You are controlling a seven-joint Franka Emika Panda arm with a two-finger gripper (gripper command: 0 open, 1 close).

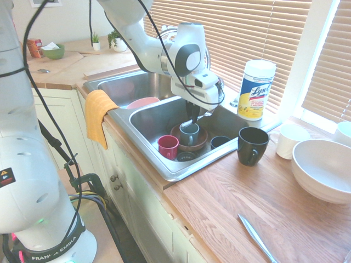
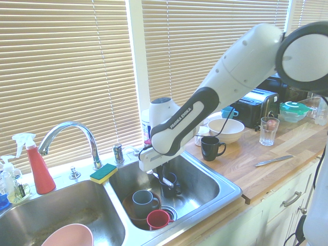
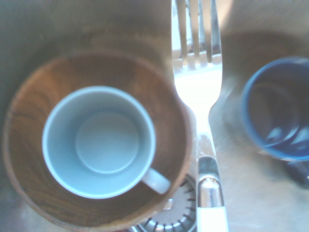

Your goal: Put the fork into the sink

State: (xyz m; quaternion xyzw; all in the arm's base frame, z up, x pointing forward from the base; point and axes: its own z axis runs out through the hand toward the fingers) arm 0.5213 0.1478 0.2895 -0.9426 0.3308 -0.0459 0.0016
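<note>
Slatted beige blinds line the window behind a pale, striped wood countertop and the brushed steel sink (image 1: 172,178), a double basin with a shiny flat rim and a curved chrome faucet (image 2: 77,125). Above the basin that holds the mugs hangs the fork (image 3: 200,89), its broad metal head glossy, its handle whitish beyond a bright metal collar. Below it, a round brown bowl (image 3: 29,150) with visible grain carries a smooth blue-grey mug (image 3: 99,142); a dark blue mug (image 3: 248,108) stands on the steel to the other side, and a slotted drain (image 3: 178,215) shows between. A glossy red mug (image 1: 168,147) is near the bowl. The gripper (image 1: 194,119) has its jaws closed narrow on the fork's handle. Much of the fork is hard to make out in the exterior views, small and partly behind the dark fingers; in the wrist view its tine tips and handle end are cut off, as is part of the dark blue mug. The tines point toward the window side of the basin, the handle back toward the cabinet side, and the long axis seems to run roughly level, though its tilt is difficult to judge.
</note>
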